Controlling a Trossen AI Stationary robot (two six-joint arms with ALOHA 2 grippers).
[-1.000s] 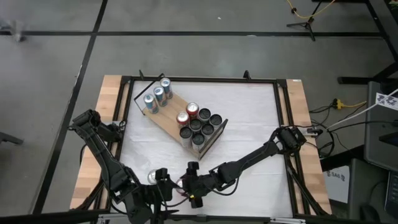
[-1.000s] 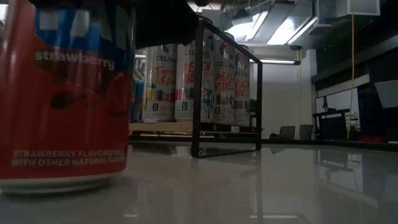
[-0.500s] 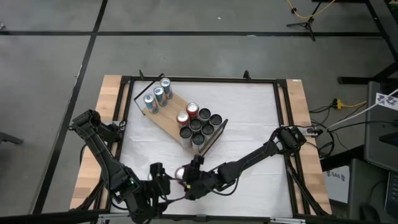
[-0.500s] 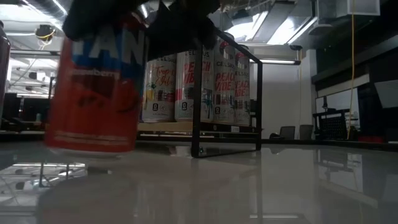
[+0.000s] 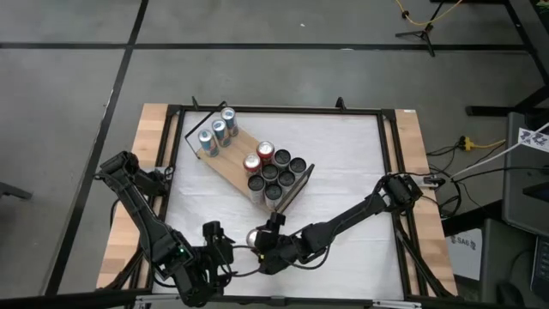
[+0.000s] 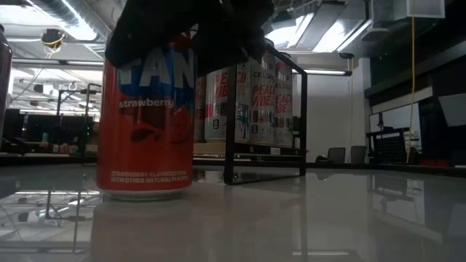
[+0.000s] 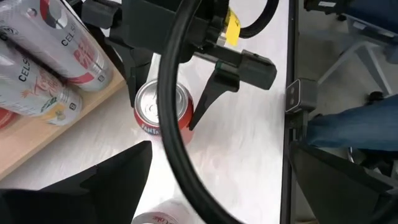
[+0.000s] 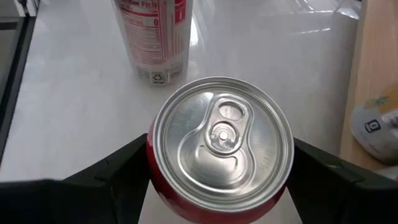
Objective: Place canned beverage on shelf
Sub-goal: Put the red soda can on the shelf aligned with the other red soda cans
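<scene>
At the near edge of the white counter [image 5: 360, 172], the right claw [image 5: 255, 241] pinches a red strawberry soda can [image 5: 253, 239] from both sides, one dark finger against each flank of the can as seen from its own wrist camera. A second ago this can stood closer to the front edge, beside the left arm; it has since travelled away from that edge toward the middle of the counter, and from table height its base now looks to sit on or just above the surface.

Just beside it, the left claw [image 5: 212, 233] hangs with its fingers spread wide and holding nothing. A second can with a red and white label [image 8: 152, 37] stands upright on the counter near it, not yet collected.

Farther back, the shelf [image 5: 233, 163], a light-wood board on a black wire frame, lies at an angle. It carries a cluster of dark and red cans at its nearer end and three silver cans at its far end, with bare wood between them.

The shift suggests the carry toward the shelf has begun, though the can is well apart from the board.
</scene>
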